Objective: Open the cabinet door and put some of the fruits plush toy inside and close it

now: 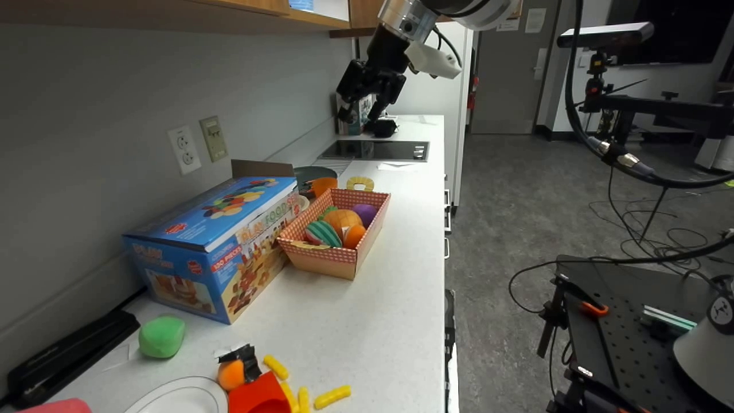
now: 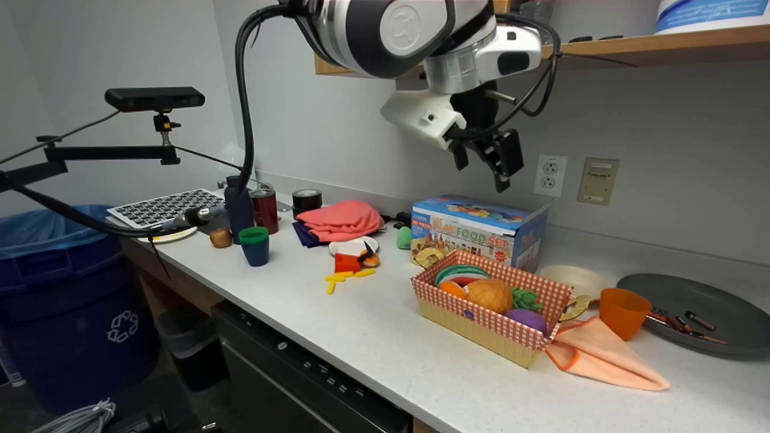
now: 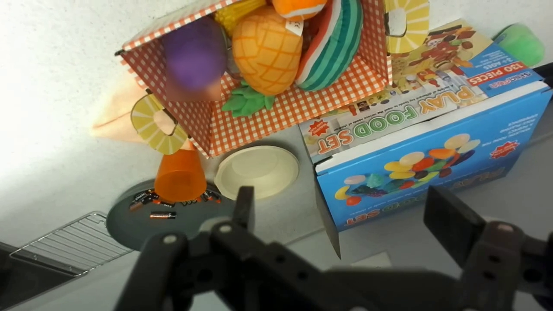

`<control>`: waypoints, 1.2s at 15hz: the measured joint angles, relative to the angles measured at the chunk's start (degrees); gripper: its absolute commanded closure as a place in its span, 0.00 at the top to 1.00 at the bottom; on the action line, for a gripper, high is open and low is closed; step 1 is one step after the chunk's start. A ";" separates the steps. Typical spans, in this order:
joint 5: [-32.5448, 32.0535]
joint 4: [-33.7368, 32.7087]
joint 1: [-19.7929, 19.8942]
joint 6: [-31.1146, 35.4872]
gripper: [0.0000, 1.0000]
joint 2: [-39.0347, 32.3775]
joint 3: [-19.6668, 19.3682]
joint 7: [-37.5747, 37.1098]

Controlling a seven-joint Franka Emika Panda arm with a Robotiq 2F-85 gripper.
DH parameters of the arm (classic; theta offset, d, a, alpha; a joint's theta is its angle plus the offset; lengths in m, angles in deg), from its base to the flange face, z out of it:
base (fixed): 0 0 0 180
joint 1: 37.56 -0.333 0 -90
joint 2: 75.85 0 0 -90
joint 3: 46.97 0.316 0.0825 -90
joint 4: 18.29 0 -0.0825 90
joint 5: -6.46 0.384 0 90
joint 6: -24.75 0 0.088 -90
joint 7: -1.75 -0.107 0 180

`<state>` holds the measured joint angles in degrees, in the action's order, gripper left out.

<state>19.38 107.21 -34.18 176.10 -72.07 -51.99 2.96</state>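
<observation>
Several fruit plush toys lie in a checkered basket [image 3: 276, 113]: a purple one [image 3: 196, 56], an orange pineapple [image 3: 265, 52], a striped watermelon slice [image 3: 339, 47] and an orange [image 3: 300, 6]. The basket shows in both exterior views [image 1: 321, 261] [image 2: 469, 322]. A green plush toy [image 1: 162, 336] lies alone on the counter. The cabinet door [image 1: 252, 4] shows only its lower edge at the top of an exterior view. Beside it is an open shelf space. My gripper [image 3: 341, 201] is open and empty, raised above the counter, as both exterior views show [image 1: 360, 113] [image 2: 481, 173].
A play food box [image 1: 212, 229] stands against the wall beside the basket. A cream bowl [image 3: 257, 170], an orange cup [image 2: 624, 313] and a dark pan [image 2: 704, 307] stand beyond the basket. The cabinet's wooden shelf [image 2: 649, 51] holds a white-blue tub [image 2: 710, 15].
</observation>
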 measured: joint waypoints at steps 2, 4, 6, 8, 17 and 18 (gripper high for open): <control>0.00 -2.70 -0.01 -0.70 1.00 -3.30 0.19 -0.39; -0.61 -6.22 -0.01 -0.68 1.00 -8.00 0.34 -1.79; -2.19 -9.95 0.00 -0.70 1.00 -13.09 0.30 -4.22; -3.76 -12.88 0.00 -1.44 1.00 -17.56 0.12 -6.34; -4.24 -16.93 0.59 -9.03 1.00 -27.43 0.16 -7.00; -4.24 -17.94 0.59 -8.96 1.00 -28.47 0.31 -6.96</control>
<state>15.14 89.27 -33.59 167.14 -100.54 -51.68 -4.00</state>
